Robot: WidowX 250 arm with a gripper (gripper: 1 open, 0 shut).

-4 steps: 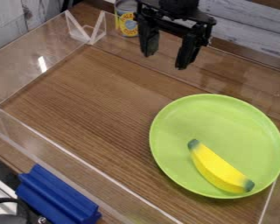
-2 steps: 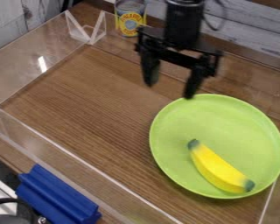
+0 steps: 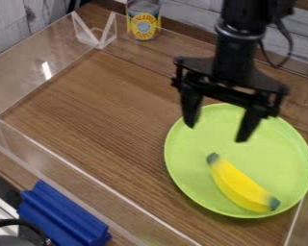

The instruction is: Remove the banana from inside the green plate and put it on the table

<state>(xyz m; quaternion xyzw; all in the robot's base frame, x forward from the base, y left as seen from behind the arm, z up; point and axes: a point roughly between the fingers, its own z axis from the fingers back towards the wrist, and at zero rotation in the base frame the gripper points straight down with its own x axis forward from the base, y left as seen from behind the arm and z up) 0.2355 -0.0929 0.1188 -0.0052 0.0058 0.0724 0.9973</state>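
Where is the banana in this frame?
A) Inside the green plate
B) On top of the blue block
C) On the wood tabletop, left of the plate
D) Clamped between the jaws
A: the banana lies on the inner surface of the green plate, with the open jaws apart from it.

Our robot's black body and pincer

We see a matte black arm (image 3: pixel 242 38), its upper part a narrow, dark upright column that broadens lower down into a wide, blocky crosspiece with uneven, stepped edges. Small greyish spots dot the dark housing. A thin black cable (image 3: pixel 283 31) curves beside the upper section. At the bottom, the pincer (image 3: pixel 218 121) has two chunky black fingers (image 3: pixel 192 104), set well apart, with bluntly tapered ends; their finer surface details are blurred.
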